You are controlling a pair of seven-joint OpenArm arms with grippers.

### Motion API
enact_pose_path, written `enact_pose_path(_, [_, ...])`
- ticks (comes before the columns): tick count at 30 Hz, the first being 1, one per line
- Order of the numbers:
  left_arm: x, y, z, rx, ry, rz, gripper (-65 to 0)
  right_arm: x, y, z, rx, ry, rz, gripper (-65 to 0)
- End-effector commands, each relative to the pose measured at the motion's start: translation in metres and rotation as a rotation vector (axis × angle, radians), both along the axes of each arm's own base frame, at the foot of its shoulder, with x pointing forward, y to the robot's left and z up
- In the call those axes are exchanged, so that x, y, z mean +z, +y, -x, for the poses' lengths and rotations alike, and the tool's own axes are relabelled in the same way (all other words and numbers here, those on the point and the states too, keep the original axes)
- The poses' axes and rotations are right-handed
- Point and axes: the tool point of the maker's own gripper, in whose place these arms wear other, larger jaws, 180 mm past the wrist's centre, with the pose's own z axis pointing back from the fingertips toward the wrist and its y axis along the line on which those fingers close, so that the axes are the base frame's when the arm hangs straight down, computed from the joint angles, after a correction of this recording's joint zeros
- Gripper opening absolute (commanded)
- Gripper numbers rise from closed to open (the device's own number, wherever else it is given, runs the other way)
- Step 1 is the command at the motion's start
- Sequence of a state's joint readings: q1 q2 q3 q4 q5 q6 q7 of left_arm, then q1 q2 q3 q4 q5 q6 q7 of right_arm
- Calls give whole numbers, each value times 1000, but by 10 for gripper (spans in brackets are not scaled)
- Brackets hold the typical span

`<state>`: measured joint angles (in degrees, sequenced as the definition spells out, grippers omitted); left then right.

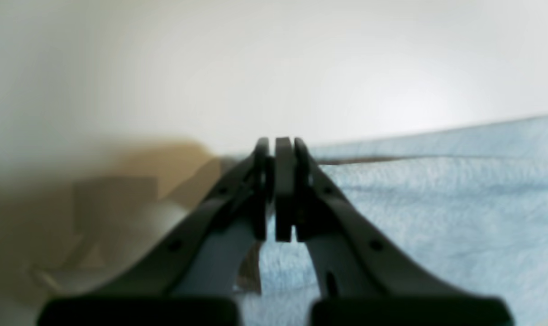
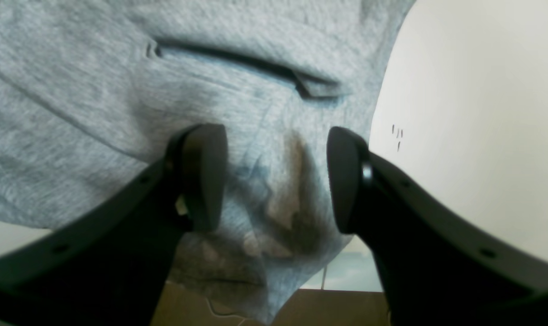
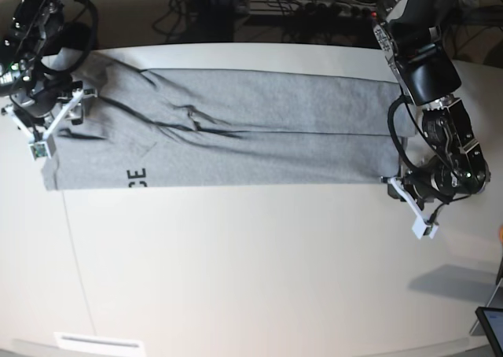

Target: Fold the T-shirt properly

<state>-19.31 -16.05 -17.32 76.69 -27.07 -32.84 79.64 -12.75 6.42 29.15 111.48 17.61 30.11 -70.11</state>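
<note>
T-shirt [image 3: 236, 141] folded into a long band across white tabletop [image 3: 251, 270], left gripper [image 1: 277, 190] closed beside its edge, right gripper [image 2: 276, 181] open over cloth.

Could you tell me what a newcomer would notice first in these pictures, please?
First, the grey T-shirt, folded into a long band across the white table, black letters showing near its left end. Next, an arm at each end: the left gripper shut at the cloth's edge, the right gripper open over the fabric.
</note>
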Motion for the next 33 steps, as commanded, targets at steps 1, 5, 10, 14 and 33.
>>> enact_pose_path(1, [14,6,-8,1,-37,-17,-650,8,-3,-6,1,-34,10,-309])
enact_pose_path(5, [10,6,6,-12,-27,-41,-650,8,-3,-6,0,-35,10,-309])
enact_pose_path(10, [24,-7,18,-62,-91,-38,-650,8,-2,-6,2,-33,9,-309])
enact_pose_path(14, [16,-4,38,-78,-63,-55,-650,8,-2,-6,2,-33,9,-309])
enact_pose_path(33, [14,7,105,-171,7,-214,-650,8,-2,-7,0,-38,7,-309])
